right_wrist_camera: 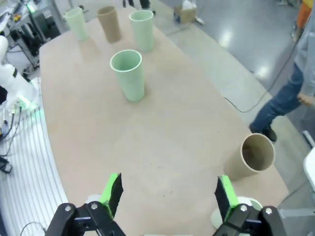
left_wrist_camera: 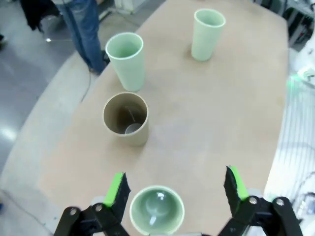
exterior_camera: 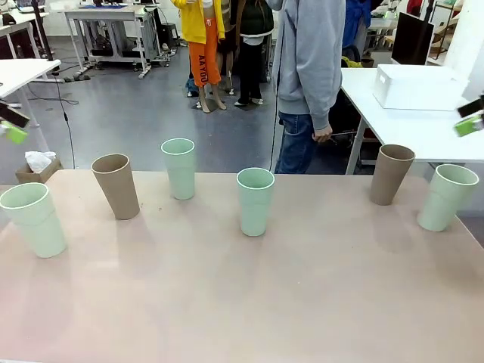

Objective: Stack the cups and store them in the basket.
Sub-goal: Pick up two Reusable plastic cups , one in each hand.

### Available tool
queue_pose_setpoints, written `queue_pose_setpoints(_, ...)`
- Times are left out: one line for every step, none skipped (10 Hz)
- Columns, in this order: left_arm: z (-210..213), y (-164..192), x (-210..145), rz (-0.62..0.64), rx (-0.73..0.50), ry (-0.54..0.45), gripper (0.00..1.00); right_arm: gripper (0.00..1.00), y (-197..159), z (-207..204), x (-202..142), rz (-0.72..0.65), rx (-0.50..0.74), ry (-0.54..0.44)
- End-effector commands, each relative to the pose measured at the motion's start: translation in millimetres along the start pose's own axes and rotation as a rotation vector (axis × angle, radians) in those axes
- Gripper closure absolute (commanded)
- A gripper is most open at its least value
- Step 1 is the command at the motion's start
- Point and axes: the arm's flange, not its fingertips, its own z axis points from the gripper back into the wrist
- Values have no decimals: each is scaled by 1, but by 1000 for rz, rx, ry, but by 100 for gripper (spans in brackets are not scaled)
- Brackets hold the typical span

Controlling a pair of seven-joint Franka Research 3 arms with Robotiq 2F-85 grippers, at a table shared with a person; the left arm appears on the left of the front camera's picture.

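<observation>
Six cups stand upright in a loose row across the tan table (exterior_camera: 242, 302): a mint cup (exterior_camera: 32, 219) at far left, a brown cup (exterior_camera: 116, 185), two mint cups (exterior_camera: 179, 168) (exterior_camera: 255, 200), a brown cup (exterior_camera: 392, 174) and a mint cup (exterior_camera: 448, 197) at far right. My left gripper (exterior_camera: 9, 125) hovers open above the far-left mint cup (left_wrist_camera: 156, 210), which sits below and between its fingers. My right gripper (right_wrist_camera: 169, 192) hangs open above the right end, near the brown cup (right_wrist_camera: 256, 155). The white basket (exterior_camera: 420, 85) rests on a separate white table at back right.
A person in a grey hoodie and jeans (exterior_camera: 306, 76) stands at the table's far edge, hands down. A small cardboard box (exterior_camera: 34, 168) sits on the floor beyond the left corner. The near half of the table is bare.
</observation>
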Motion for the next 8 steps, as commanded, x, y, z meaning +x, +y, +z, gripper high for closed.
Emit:
queue_pose_setpoints(-3,-7,-16,-9,-49,-38,0,0,-11,17,-28,-5,82,-62)
queue_pose_setpoints(-12,-27,-19,-19,-60,-70,0,0,-13,22,-43,-11,89,-84)
queue_pose_setpoints(-23,-47,-18,-31,-63,-124,0,0,-12,26,-59,-3,102,-102)
queue_pose_setpoints(-19,-48,-30,-49,-61,-154,0,0,-5,27,-72,4,104,-116)
queue_pose_setpoints(-24,-55,-33,-63,-56,-179,0,0,-3,27,-81,12,112,-135)
queue_pose_setpoints(-28,-62,-34,-71,-40,-194,0,0,-1,26,-88,6,114,-148)
queue_pose_setpoints(-37,-68,-29,-72,-43,-216,0,0,-1,24,-94,10,117,-166)
queue_pose_setpoints(-45,-69,-25,-70,-39,-214,0,0,0,23,-96,9,119,-173)
